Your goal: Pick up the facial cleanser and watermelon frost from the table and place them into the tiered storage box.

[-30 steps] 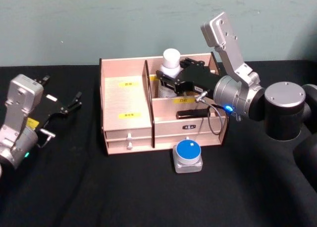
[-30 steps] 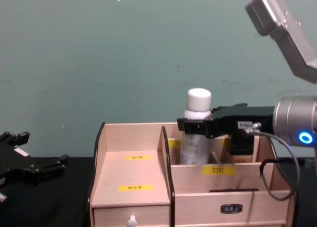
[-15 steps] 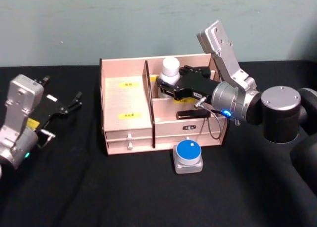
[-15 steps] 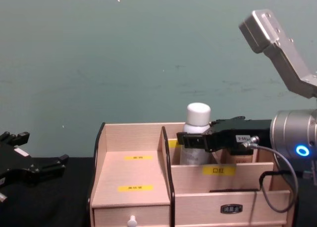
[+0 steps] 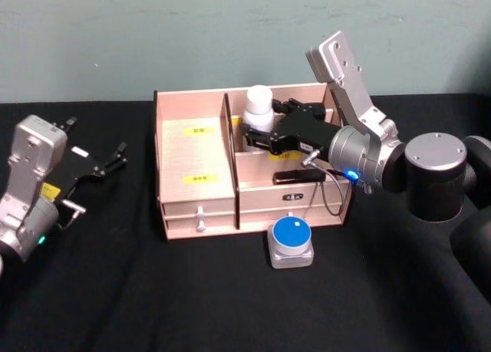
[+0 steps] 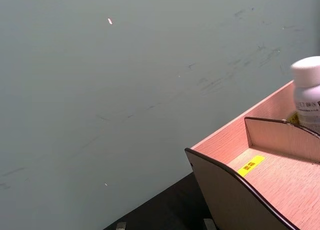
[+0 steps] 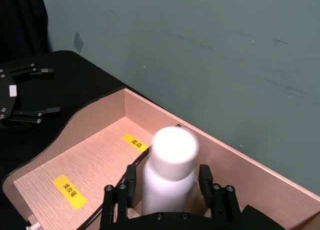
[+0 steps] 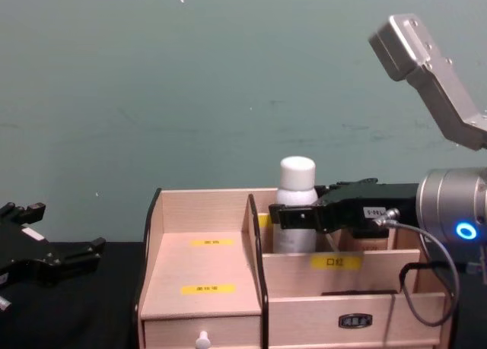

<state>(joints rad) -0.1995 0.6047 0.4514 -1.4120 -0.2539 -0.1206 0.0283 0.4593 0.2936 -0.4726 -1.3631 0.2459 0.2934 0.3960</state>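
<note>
- The white-capped bottle (image 8: pixel 295 201), judged to be the facial cleanser, stands upright in the rear compartment of the tiered storage box (image 5: pixel 192 154). It is just right of the box's tall centre divider, its long axis vertical and its cap clear of the rim.
- The right gripper (image 7: pixel 167 174) reaches in level from the box's right side. Its fingers (image 7: pixel 131 177) stand parted to either side of the bottle's body, and a thin dark gap at one side suggests the grasp is released.
- The coming move turns on that layout: with the bottle upright and the hand side-on, the gripper would need to back out toward the box's right without brushing the cap.
- A blue-lidded container (image 5: pixel 291 235), possibly the watermelon frost, sits on the table (image 5: pixel 230 310) just in front of the box's right drawers. It is nearer the right arm.
- The left gripper (image 5: pixel 98 162) lies parked well left of the box, fingers spread and holding nothing.
- The right wrist view gives the gap at the fingers. The chest view shows how far the bottle sinks behind the front tier. The head view adds the container before the box.
</note>
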